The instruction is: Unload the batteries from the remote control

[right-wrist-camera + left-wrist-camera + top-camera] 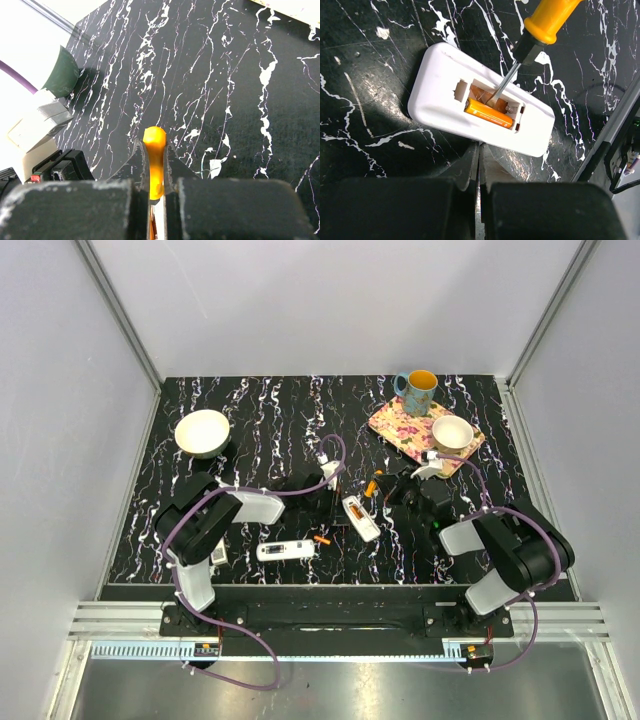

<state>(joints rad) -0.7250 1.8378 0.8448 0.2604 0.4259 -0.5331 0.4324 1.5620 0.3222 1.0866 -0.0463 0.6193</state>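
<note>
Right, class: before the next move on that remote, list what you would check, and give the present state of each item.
1. Remote has its battery compartment uncovered: ok.
2. Orange battery lies exposed in the compartment: ok.
3. Screwdriver tip sits inside the compartment beside the battery: ok.
4. Right end effector is shut on the screwdriver handle: ok.
5. Left end effector, shut and empty, braces the remote: cannot tell.

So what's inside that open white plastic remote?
One orange cylindrical battery lies in the compartment of the white plastic remote. The neighbouring slot looks empty, with the metal tip of the yellow-handled screwdriver poking in. Whatever lies beneath the battery is covered.
</note>
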